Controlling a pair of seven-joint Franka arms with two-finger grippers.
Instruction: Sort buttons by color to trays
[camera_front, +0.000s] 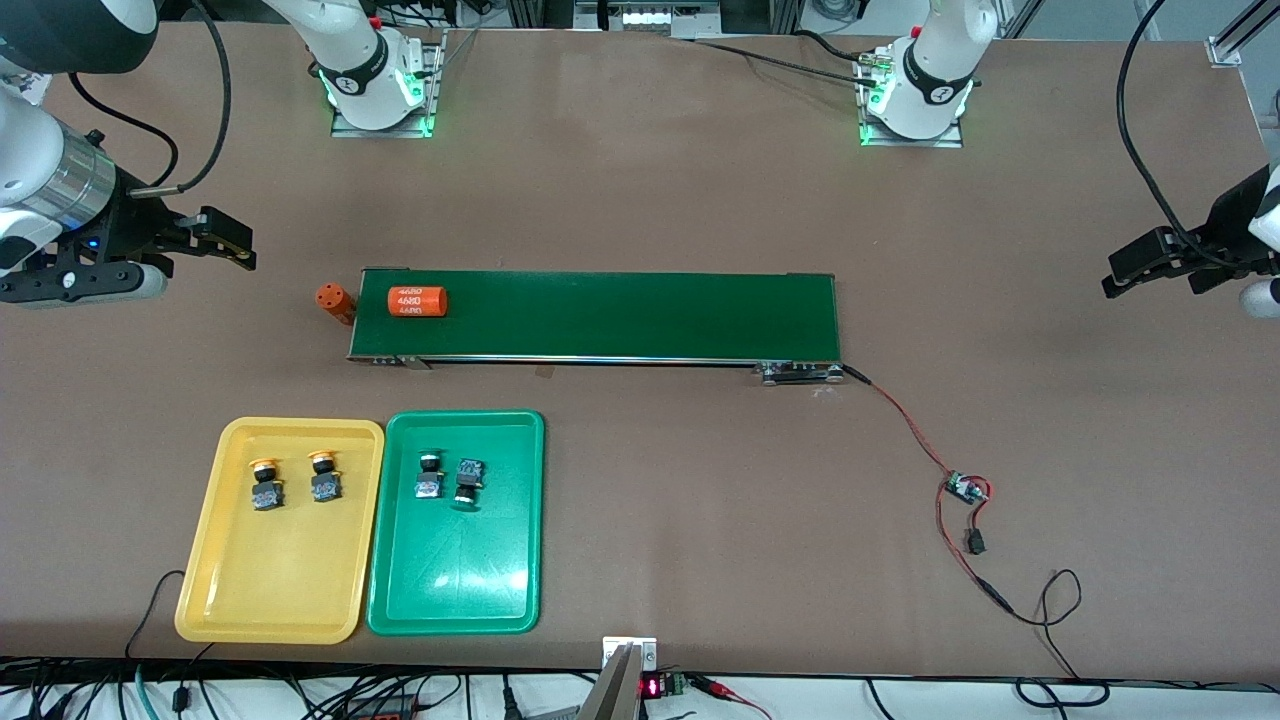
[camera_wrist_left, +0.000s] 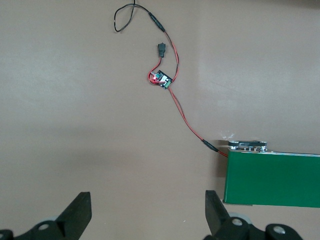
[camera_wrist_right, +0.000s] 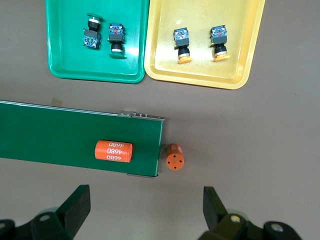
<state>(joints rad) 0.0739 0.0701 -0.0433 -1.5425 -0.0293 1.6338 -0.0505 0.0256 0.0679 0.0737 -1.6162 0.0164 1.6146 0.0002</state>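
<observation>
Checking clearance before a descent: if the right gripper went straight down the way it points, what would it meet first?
Likely bare table: the open right gripper points down beside the standing orange cylinder, depth uncertain.

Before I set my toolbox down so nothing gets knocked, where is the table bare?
Bare: between the belt and the arm bases, and nearer the camera between the green tray and the red wire. Crowded: the yellow tray and green tray side by side, plus orange cylinders at the belt's end.

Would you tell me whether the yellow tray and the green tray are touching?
Cannot tell: in the front view, the yellow tray and green tray sit rim to rim.
</observation>
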